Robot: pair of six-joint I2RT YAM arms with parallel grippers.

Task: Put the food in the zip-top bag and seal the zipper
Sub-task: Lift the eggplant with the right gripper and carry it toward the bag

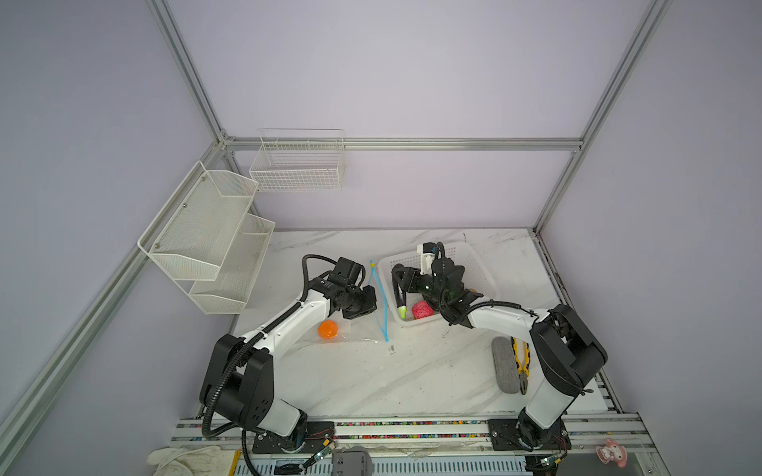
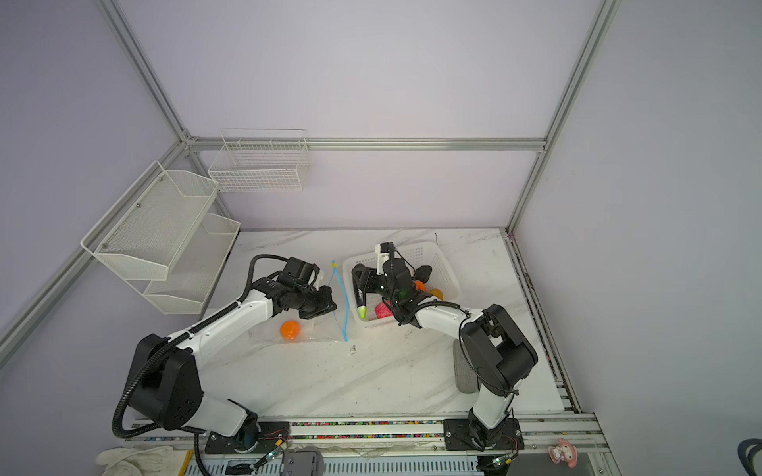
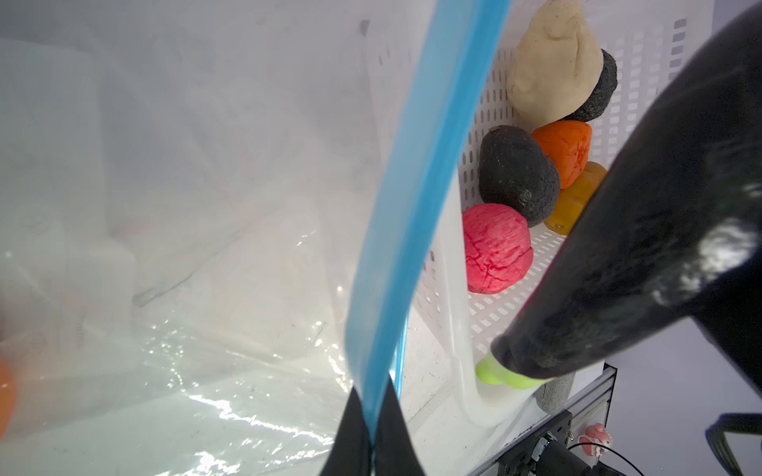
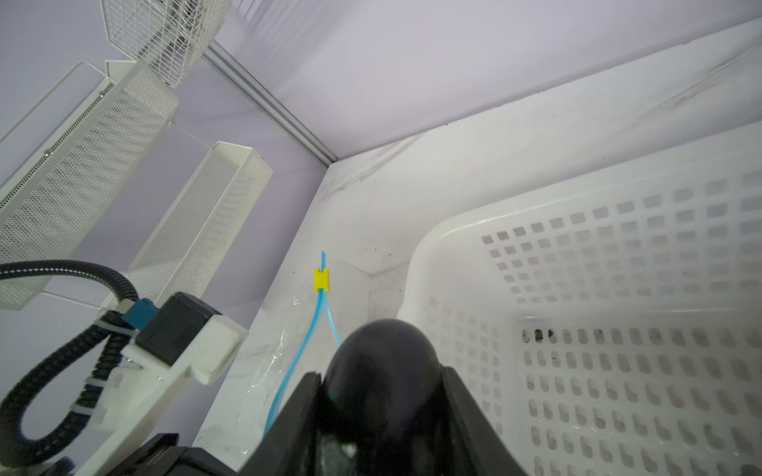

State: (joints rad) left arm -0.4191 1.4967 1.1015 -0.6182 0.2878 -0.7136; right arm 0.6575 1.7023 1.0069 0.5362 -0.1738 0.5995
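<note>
Just one orange sits in the zip-top bag on the bench. The left fingers pinch the zipper, lifting the mouth. The right fingers grip a black eggplant at the basket rim. The pink ball, pear and more wait inside it, and there's no sealing yet.

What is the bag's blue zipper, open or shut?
Open. The zipper splits into two blue strips past the yellow slider, and the left claw pinches one strip, lifted from the other.

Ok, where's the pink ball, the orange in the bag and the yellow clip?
pink ball (image 3: 495, 247): left wrist view, middle of its cracked side.
bagged orange (image 1: 328, 329): in a top view, middle of its round top.
yellow clip (image 4: 321, 280): right wrist view, its centre.
</note>
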